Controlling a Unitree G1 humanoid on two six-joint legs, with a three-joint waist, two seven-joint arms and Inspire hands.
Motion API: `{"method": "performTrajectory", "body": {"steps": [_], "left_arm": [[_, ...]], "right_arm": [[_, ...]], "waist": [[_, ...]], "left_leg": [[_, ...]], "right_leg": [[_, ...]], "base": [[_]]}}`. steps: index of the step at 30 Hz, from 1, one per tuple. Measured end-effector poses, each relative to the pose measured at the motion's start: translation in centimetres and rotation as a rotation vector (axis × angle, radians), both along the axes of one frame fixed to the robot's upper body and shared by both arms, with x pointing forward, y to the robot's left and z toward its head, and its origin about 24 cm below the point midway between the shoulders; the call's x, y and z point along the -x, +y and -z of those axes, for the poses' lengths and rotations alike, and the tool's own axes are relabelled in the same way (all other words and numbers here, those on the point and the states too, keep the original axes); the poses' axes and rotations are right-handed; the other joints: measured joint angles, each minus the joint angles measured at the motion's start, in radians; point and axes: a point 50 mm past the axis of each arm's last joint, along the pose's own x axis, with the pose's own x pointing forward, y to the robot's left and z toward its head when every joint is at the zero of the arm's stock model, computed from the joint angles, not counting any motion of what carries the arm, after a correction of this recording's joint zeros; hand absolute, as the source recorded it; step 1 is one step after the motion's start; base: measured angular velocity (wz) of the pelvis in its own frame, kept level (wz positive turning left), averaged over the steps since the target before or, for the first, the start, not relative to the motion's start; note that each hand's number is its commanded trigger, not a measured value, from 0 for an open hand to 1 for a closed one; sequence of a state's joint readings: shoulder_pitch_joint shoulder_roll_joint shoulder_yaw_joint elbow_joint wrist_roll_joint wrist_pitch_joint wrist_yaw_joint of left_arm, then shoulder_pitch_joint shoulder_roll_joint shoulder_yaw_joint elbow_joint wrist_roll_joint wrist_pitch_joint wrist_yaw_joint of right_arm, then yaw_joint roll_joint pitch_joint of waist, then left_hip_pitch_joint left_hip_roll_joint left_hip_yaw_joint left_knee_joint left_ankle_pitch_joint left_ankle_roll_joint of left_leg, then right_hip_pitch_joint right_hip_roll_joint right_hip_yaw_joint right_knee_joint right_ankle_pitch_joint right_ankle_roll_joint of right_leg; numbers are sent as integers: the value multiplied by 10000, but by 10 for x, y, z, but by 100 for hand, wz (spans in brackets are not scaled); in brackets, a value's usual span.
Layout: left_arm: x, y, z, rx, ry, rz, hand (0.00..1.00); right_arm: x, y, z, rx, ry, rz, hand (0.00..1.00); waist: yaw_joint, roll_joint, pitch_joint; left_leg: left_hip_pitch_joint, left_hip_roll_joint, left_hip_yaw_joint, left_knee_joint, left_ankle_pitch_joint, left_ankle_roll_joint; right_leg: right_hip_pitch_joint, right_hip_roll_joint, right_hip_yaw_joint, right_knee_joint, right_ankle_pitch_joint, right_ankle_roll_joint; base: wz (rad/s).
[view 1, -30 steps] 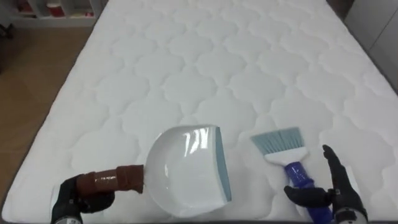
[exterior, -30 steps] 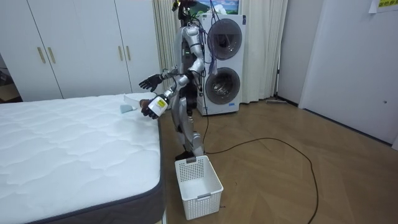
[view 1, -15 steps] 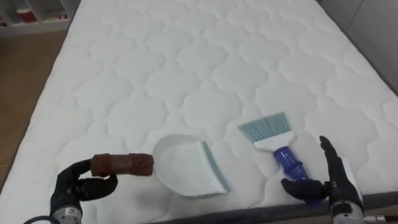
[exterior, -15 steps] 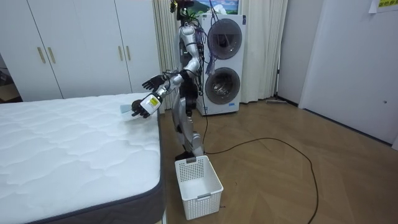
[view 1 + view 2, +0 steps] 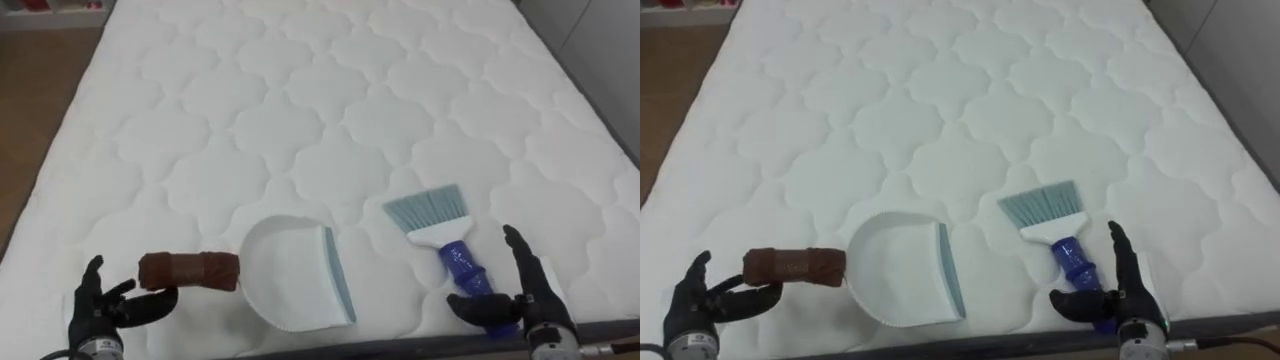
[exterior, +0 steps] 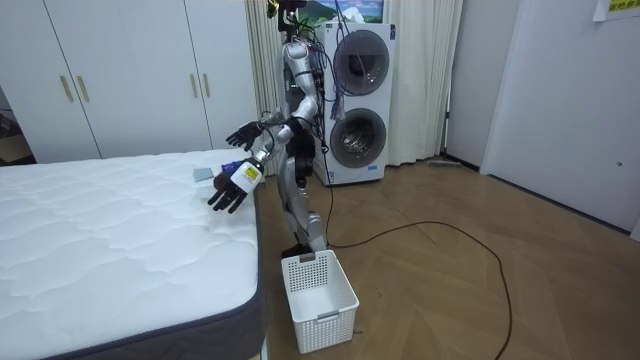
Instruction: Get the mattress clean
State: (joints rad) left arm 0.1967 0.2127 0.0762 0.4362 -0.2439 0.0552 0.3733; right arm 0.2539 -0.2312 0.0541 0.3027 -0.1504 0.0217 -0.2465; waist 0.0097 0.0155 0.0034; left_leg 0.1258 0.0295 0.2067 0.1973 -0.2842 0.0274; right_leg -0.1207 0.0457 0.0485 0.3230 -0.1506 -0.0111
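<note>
A white plastic dustpan with a brown handle (image 5: pixel 288 278) rests tilted near the close edge of the white quilted bed (image 5: pixel 330 120). A blue-handled brush with pale blue bristles (image 5: pixel 441 226) lies just to its right. The left hand (image 5: pixel 98 308) is at the dustpan's handle, fingers opening to let it go. The right hand (image 5: pixel 527 300) is spread, its thumb at the brush's handle end.

Dustpan (image 5: pixel 290 285) beside brush (image 5: pixel 438 232) on mattress (image 5: pixel 300 120)
</note>
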Motion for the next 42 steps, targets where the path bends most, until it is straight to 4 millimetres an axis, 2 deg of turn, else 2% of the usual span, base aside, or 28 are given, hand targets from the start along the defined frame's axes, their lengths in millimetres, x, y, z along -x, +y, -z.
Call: {"method": "performTrajectory", "body": {"steps": [5, 6, 8, 11, 13, 17, 21, 22, 25, 29, 35, 41, 42], "left_arm": [[11, 3, 10, 13, 482, -356, 0], [16, 5, 14, 59, 680, -510, 0], [25, 6, 19, 127, 975, -738, 0], [41, 10, 26, -38, 1431, -1201, 0], [64, 19, 33, -190, 2024, -1769, 0], [104, 31, 43, -113, 3079, -2989, 0], [168, 42, 52, -130, 4888, -4546, 0], [184, 41, 54, -48, 5492, -4808, 0], [210, 34, 58, 300, 6651, -4853, 0], [221, 30, 61, 643, 7394, -4316, 0], [219, 18, 69, 1347, 8236, -2211, 0], [197, 11, 75, 1721, 8318, -388, 0], [189, 11, 76, 1725, 8223, -12, 0]], "right_arm": [[2, -1, 3, -47, 162, -8, 0], [4, -2, 6, -92, 276, 59, 0], [10, -4, 10, -240, 483, 309, 0], [24, -15, 21, -178, 941, 888, 0], [44, -29, 35, -324, 1695, 1948, 0], [77, -52, 49, -426, 2609, 3906, 0], [110, -72, 54, -97, 3258, 5511, 0], [119, -75, 57, -48, 3580, 5861, 0], [139, -73, 64, -97, 4568, 6148, 0], [150, -72, 70, -59, 5313, 6283, 0], [155, -69, 75, -207, 5784, 6175, 0], [159, -58, 84, -858, 6648, 5752, 0], [158, -56, 85, -935, 6710, 5569, 0]], "waist": [[10, 45, -18], [36, 57, -13], [10, 97, -66], [13, 115, -60], [123, 123, -57], [202, 131, -65], [196, 57, -71], [190, 33, -141], [164, -32, -129], [189, -19, -119], [134, 1, -104], [-50, 30, -80], [-56, 20, -57]], "left_leg": [[181, 27, 73, -26, 1, -1], [273, 85, 80, -72, 1, -2], [327, 110, 83, -137, 1, -4], [412, 137, 16, -168, 3, -7], [555, 150, 19, -222, 7, -13], [569, 151, 13, -349, 4, -17], [598, 128, 17, -580, 2, -35], [631, 125, 6, -622, 0, -35], [684, 109, -91, -619, -1, -35], [684, 112, -194, -597, 0, -34], [664, 116, -264, -616, 2, -42], [586, 119, -441, -616, 4, -45], [552, 123, -445, -622, 4, -46]], "right_leg": [[206, 31, -3, -154, 28, -16], [296, 52, 14, -178, 29, -18], [414, 79, -47, -360, 86, -29], [579, 80, -130, -492, 116, -38], [656, 85, -163, -515, 112, -38], [583, 91, -176, -510, 108, -34], [517, 118, -113, -433, 106, -31], [552, 117, -112, -426, 106, -28], [671, 93, -170, -410, 108, -24], [742, 56, -258, -440, 107, -23], [806, 68, -354, -518, 103, -27], [824, 67, -517, -705, 107, -21], [795, 67, -526, -714, 106, -22]], "base": [[-8], [-3], [3], [7], [0], [-1], [-3], [0], [7], [9], [5], [8], [0]]}}
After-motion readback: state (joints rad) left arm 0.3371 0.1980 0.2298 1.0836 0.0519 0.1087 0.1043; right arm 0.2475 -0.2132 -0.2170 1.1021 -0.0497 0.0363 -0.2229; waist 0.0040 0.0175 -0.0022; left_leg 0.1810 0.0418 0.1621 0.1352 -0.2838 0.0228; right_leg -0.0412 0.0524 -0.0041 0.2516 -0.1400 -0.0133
